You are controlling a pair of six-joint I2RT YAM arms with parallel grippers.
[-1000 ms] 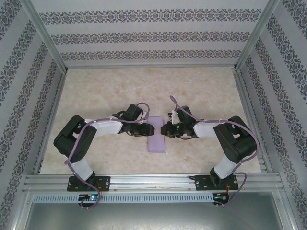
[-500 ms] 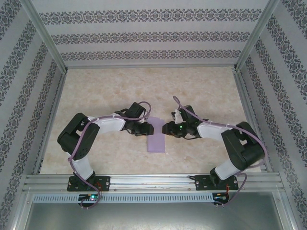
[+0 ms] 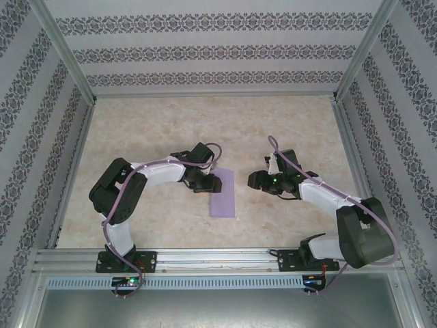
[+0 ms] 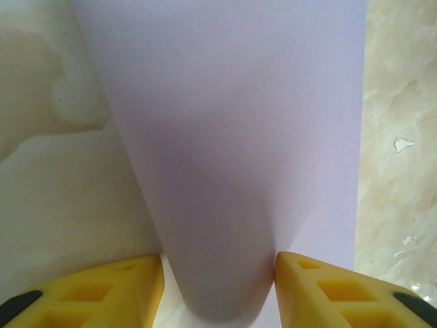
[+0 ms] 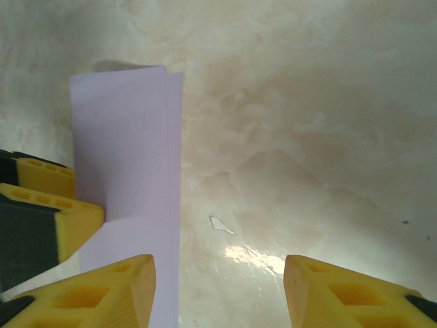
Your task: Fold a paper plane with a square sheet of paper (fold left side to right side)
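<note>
The square sheet of paper (image 3: 222, 195) lies on the table folded in half, a narrow lavender strip with its long side running away from me. My left gripper (image 3: 210, 183) is low at the strip's left edge. In the left wrist view its yellow fingers stand partly apart, so the gripper (image 4: 218, 273) is open, and the paper's (image 4: 232, 137) rounded folded edge bulges between them, touching the right finger. My right gripper (image 3: 252, 180) sits to the right of the strip, apart from it. It (image 5: 218, 273) is open over bare table, with the paper (image 5: 130, 171) just left of its left finger.
The marble tabletop (image 3: 150, 130) has patterned walls on three sides and a metal rail (image 3: 218, 258) along the near edge. A small white fleck (image 5: 220, 224) lies on the table right of the paper. The left gripper's fingers (image 5: 68, 219) show at the paper's left edge.
My right gripper has opened and drawn back to the right, off the paper. The left gripper has stayed at the strip's left edge. The paper is still folded in half.
</note>
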